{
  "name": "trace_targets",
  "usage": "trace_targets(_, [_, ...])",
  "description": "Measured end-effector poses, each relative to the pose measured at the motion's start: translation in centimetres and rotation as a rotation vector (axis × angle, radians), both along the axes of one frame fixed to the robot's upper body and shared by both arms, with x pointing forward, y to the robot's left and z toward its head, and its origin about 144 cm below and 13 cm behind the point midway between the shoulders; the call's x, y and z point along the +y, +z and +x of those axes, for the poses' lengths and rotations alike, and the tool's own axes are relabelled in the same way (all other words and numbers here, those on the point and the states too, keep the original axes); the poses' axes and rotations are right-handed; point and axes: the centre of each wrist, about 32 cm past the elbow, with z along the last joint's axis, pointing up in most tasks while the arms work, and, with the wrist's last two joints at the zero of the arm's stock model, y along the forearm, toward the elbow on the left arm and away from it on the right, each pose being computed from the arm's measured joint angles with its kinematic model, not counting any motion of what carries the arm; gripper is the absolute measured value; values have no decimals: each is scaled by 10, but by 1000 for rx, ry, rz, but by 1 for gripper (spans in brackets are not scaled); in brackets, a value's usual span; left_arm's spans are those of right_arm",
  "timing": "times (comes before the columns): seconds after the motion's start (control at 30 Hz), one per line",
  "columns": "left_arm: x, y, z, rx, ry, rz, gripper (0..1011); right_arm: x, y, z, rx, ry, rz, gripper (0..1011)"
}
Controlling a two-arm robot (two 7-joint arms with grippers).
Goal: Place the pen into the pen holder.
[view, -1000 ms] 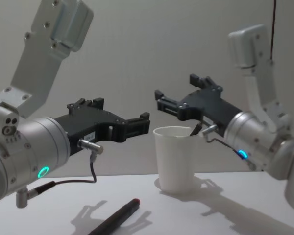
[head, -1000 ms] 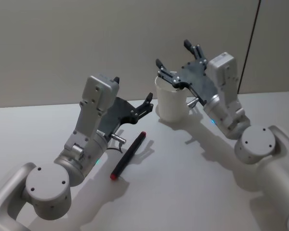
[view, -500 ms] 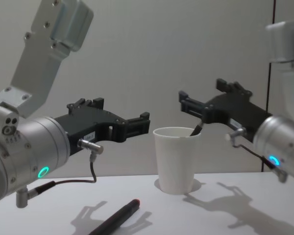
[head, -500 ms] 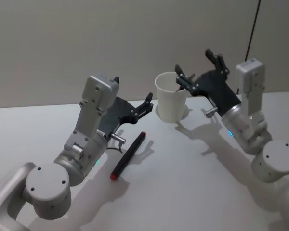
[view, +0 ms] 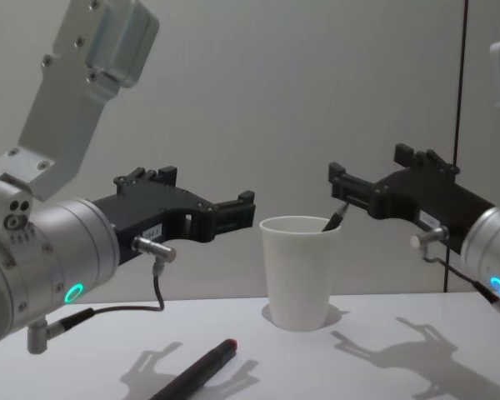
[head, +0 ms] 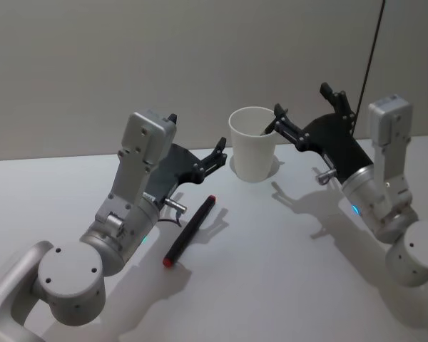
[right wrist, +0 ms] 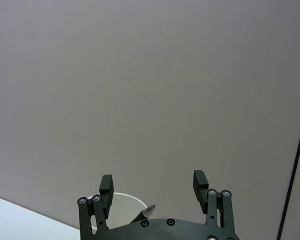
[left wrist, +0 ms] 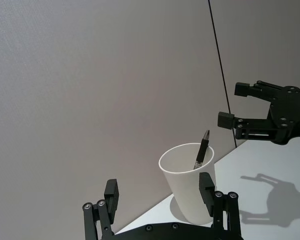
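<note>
Moved: the right gripper (head: 303, 105) has drawn back toward the robot's right. A second ago its fingers stood over the rim of the cup (head: 252, 151); now they stand beside it and apart from it.
Right gripper: fingers spread wide and holding nothing, raised at about rim height and pointing toward the cup.
Pen (left wrist: 202, 150): inside the cup, tilted and leaning on the rim on the side nearer the right gripper. Only its top end pokes out; the cup wall hides the rest.
Cup: upright on the table (head: 271, 278), toward the back, between the two grippers.
Left gripper (head: 197, 133): fingers apart and empty, hanging above the table to the left of the cup without touching it, where it was before. In the head view its wrist partly hides one finger.
Second pen (head: 190, 230): black with a red end, lying flat on the table near the left gripper, untouched. The chest view cuts off its near end.
Right wrist view: the gripper body covers most of the cup, leaving a bit of the rim and the pen's end showing.
</note>
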Motion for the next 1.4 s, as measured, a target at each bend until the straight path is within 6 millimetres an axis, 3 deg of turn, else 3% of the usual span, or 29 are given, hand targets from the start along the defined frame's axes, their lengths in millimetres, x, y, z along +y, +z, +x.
trace_targets(0.73, [0, 0, 0, 0, 0, 0, 1001, -33, 8, -52, 133, -79, 32, 1002])
trace_targets(1.4, [0, 0, 0, 0, 0, 0, 1001, -50, 26, -102, 259, -104, 41, 1001])
